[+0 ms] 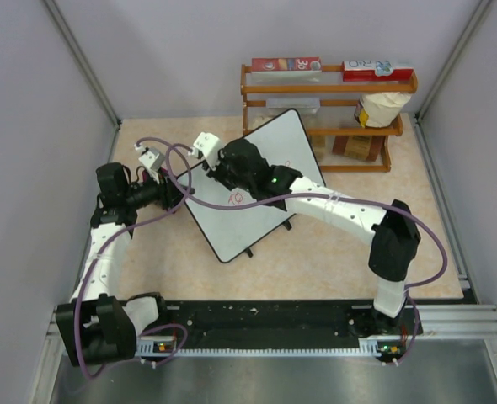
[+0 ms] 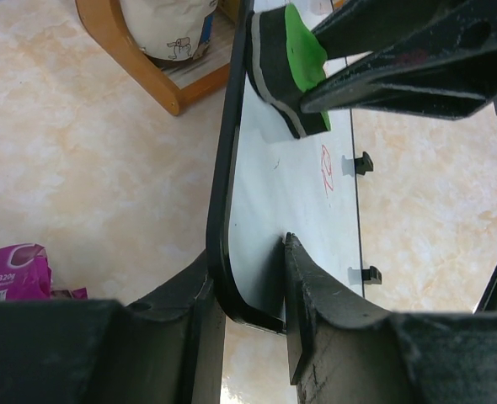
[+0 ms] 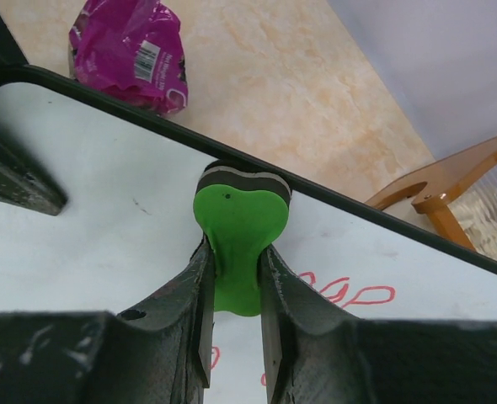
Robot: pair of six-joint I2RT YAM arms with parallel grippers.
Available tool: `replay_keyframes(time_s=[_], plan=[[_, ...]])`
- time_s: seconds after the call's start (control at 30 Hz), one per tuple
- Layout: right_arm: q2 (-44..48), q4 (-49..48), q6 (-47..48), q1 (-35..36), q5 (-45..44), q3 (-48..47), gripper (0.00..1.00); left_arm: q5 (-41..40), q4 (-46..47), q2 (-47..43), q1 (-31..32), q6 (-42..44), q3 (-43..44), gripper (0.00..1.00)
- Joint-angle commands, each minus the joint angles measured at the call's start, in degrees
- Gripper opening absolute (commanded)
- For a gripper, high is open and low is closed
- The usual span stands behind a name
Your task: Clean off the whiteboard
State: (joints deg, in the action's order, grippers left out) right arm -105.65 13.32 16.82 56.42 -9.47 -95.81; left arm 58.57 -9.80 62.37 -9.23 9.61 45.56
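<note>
The whiteboard (image 1: 257, 189) sits skewed in the middle of the counter (image 1: 333, 261), its far corner close to the wooden rack (image 1: 328, 109). Red handwriting (image 3: 350, 292) marks its glossy face. My left jaws are pinched onto the board's left rim, one finger on the white face and the other behind the black frame (image 2: 221, 210). My right jaws squeeze the green grip of an eraser (image 3: 237, 220), whose dark felt pad presses on the board right beside the frame's edge, apart from the red marks. A purple packet (image 3: 130, 50) lies on the counter just beyond that edge.
</note>
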Motion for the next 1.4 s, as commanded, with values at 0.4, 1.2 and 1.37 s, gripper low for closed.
replay_keyframes(time_s=[0.4, 1.2, 1.37], plan=[[4.48, -4.0, 0.06, -11.16, -4.76, 2.56, 0.0, -1.17, -3.91, -1.11, 1.06, 10.61, -1.26, 0.0], [7.3, -4.97, -4.95, -13.01, 4.9, 8.45, 0.0, -1.35, -3.64, -0.41, 1.06, 10.52, -1.44, 0.0], [7.21, -4.71, -4.95, -11.16, 5.17, 7.92, 0.0, -1.26, -3.56, -0.23, 0.97, 10.43, -1.35, 0.0]])
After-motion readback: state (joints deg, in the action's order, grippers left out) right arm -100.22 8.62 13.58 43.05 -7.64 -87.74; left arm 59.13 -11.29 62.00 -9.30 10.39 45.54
